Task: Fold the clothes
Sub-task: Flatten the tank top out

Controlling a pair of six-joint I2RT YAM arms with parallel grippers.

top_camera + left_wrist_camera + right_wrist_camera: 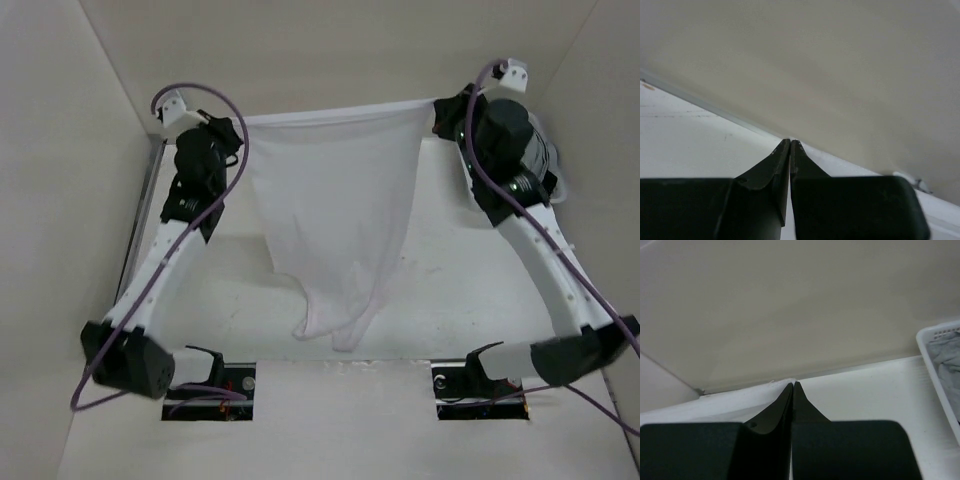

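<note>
A: How do the grippers stand?
B: The left gripper and right gripper are clamped tight, each pinching a top corner of the clothes.
A: And the garment?
B: White and thin, with a taut top edge, hanging wrinkled over the table. Both arms are raised, reaching toward the far wall.

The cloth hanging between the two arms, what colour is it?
The garment is plain white, clearest in the top external view.

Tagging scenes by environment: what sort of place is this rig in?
Probably a lab test booth, not a home: plain beige walls box in a white table, two robot arms bolted at its near edge, a white garment hanging between them.
</note>
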